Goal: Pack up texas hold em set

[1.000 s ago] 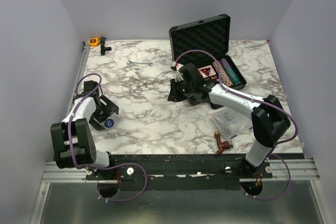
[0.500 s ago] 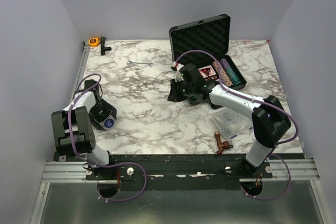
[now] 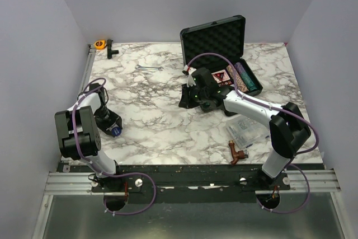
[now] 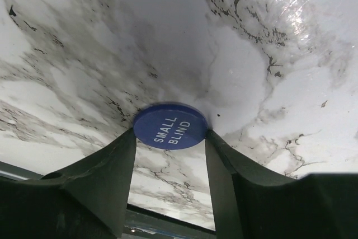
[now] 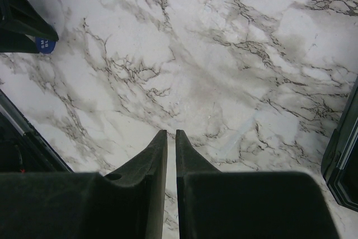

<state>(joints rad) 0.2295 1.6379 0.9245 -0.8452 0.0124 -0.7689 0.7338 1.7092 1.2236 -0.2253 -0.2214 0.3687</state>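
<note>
Lying flat on the table [image 3: 162,121] near the front-left corner: blue SMALL BLIND disc [image 4: 170,127], round so no axis to worry about, sitting well apart from the briefcase [image 3: 215,40] at back right. Being pinched rim-to-rim by the left gripper [image 4: 170,137], arm folding low near its base. Hovering beside the briefcase: right gripper [image 5: 171,134], fingers together, holding nothing.

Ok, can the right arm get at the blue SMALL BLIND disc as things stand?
Probably not. The left claw clamps the blue disc from both sides, blocking any grip, and the right claw, shut, sits across the table beside the black case.
</note>
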